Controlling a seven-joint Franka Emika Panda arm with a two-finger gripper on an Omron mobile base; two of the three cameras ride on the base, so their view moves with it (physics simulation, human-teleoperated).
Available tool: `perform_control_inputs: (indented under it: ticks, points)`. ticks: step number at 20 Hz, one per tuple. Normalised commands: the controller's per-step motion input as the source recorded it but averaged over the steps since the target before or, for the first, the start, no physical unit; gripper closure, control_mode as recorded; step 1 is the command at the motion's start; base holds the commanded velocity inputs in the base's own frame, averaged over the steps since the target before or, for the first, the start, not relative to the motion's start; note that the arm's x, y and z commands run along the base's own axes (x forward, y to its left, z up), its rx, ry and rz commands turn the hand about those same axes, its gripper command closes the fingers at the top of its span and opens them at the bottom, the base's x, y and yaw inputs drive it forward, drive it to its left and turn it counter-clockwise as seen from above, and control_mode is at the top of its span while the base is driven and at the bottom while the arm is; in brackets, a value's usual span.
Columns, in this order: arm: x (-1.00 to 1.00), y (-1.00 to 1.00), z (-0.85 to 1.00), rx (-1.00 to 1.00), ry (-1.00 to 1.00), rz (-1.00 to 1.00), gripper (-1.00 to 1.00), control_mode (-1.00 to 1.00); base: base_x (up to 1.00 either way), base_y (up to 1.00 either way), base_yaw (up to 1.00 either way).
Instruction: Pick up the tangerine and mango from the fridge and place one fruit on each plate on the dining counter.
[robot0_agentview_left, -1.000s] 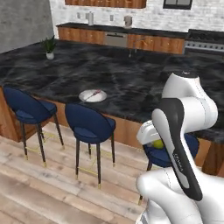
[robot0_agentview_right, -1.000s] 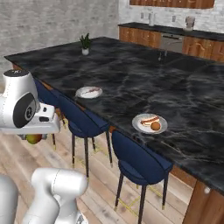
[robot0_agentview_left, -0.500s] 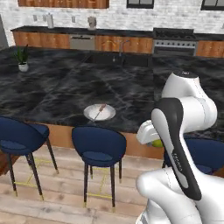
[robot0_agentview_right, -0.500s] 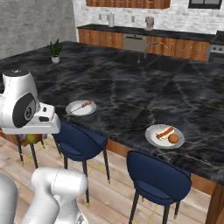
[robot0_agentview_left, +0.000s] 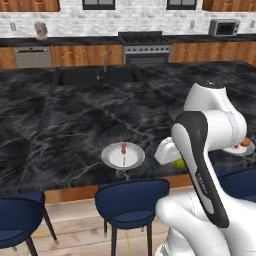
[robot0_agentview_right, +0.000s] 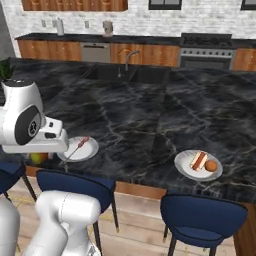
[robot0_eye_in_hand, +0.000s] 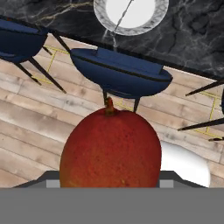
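Observation:
My gripper (robot0_agentview_right: 41, 155) is shut on the mango (robot0_eye_in_hand: 110, 151), a red oval fruit that looms large in the hand view and hides the fingertips. From the base the mango (robot0_agentview_right: 38, 158) peeks out yellow-green under the white hand, just off the dining counter's (robot0_agentview_right: 150, 120) near edge. A white plate (robot0_agentview_left: 123, 155) with a skewer of meat on it lies on the counter beside the hand, and shows at the top of the hand view as the plate (robot0_eye_in_hand: 131, 13). To the right, a second plate (robot0_agentview_right: 197, 164) holds the tangerine (robot0_agentview_right: 211, 166) and a small reddish food piece. The fridge is out of view.
Blue stools (robot0_agentview_left: 131, 197) (robot0_agentview_right: 202, 215) line the counter's near edge, one directly below the hand (robot0_eye_in_hand: 120, 72). A sink with a faucet (robot0_agentview_left: 105, 62) is set into the counter's far side. Wood-fronted cabinets and a stove (robot0_agentview_right: 205, 50) run along the back wall. Wooden floor lies below.
The base has moved, so the whole scene has shifted and the counter is now seen more squarely, with the near plate closer to the hand. The mango stays in the gripper.

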Motion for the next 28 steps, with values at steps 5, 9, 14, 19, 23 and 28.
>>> perform_control_inputs:
  ticks: [5, 9, 14, 19, 23, 28]
  points:
    - [0.00, 0.00, 0.00, 0.00, 0.00, 0.00, 1.00, 1.00, 0.24, 0.08, -0.30]
    - [0.00, 0.00, 0.00, 0.00, 0.00, 0.00, 1.00, 1.00, 0.69, 0.19, -0.18]
    - [0.00, 0.00, 0.00, 0.00, 0.00, 0.00, 1.00, 1.00, 0.49, 0.29, -0.07]
    - [0.00, 0.00, 0.00, 0.00, 0.00, 0.00, 1.00, 1.00, 0.03, 0.01, 0.00]
    - [0.99, 0.46, -0.20, 0.00, 0.06, 0.00, 1.00, -1.00, 0.00, 0.00, 0.00]
    - [1.00, 0.41, -0.75, 0.01, 0.00, 0.00, 1.00, -1.00, 0.00, 0.00, 0.00]
